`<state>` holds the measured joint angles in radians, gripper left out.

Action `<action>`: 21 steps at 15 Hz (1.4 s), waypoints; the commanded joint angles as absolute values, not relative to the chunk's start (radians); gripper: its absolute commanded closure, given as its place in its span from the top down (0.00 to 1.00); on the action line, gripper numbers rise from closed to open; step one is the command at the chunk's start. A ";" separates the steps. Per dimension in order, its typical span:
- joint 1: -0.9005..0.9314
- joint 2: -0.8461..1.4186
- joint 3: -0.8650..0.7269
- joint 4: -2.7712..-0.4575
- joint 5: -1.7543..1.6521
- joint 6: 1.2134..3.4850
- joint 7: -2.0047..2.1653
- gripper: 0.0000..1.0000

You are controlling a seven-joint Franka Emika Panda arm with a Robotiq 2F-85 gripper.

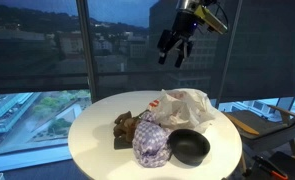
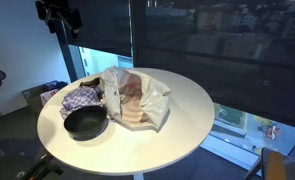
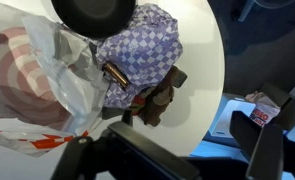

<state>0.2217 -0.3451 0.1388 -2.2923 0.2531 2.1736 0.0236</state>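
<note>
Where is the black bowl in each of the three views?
Exterior view: black bowl low, right of centre.
Exterior view: black bowl lower left.
Wrist view: black bowl at the top edge, cut off.
Shared landmark: checkered cloth beside it.

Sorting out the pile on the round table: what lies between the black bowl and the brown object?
The purple-checked cloth lies bunched between the black bowl and the brown object. This shows in an exterior view and in the wrist view.
</note>
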 commanded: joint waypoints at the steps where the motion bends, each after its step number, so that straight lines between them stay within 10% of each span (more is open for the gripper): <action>1: 0.214 -0.345 0.146 -2.284 0.255 2.170 0.022 1.00; 21: 0.217 -0.347 0.135 -2.609 0.472 2.262 0.068 1.00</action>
<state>0.2192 -0.2959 0.1169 -2.5003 0.4384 2.2157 0.0266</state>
